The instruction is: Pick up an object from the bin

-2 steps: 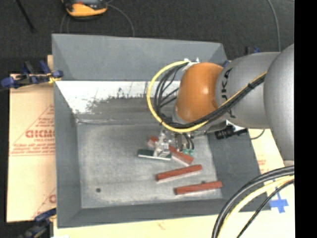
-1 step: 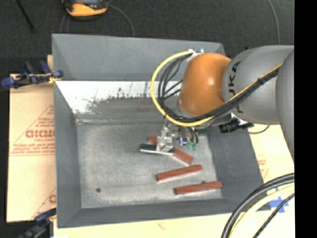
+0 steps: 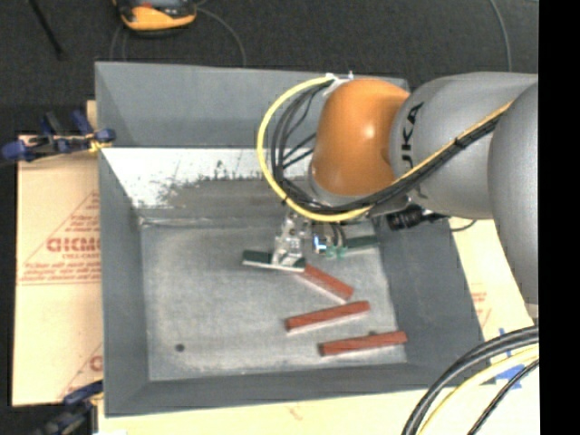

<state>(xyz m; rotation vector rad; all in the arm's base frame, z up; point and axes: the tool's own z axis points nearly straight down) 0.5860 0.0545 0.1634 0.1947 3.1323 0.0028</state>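
Gripper point(image 3: 292, 248) is low over the bin point(image 3: 122, 288), centre of the floor and slightly toward the back wall. Can't tell whether the claw is open or closed: the wrist's orange cover point(image 3: 353, 139) and the yellow cable loop point(image 3: 265, 139) sit right above it

Nearest thing is the flat green-and-white piece point(image 3: 261, 261), lying level on the floor. Its right end is directly at the gripper tip and the rest sticks out toward the left wall. Touching or gripped, can't tell

Three red-brown sticks lie flat on the right half of the floor:
- upper stick point(image 3: 324, 283), just right of the gripper, slanting down toward the right wall
- middle stick point(image 3: 328, 316), near the upper one, tilted the other way
- lower stick point(image 3: 362, 343), close to the front-right corner, roughly along the front edge

The sticks lie apart from each other

Bin surface: dull grey floor with a fine scuffed texture, and a small dark speck point(image 3: 178, 348) near the front-left corner. The back wall is brightly lit, with dark flecks and scratches along its lower part

Room: the bin stands on pale cardboard, with a dark floor point(image 3: 272, 16) beyond it. An orange-and-black handheld unit point(image 3: 152, 5) lies beyond the back-left corner, with thin cables running across that floor. The grey arm point(image 3: 471, 143) covers the back-right corner of the bin
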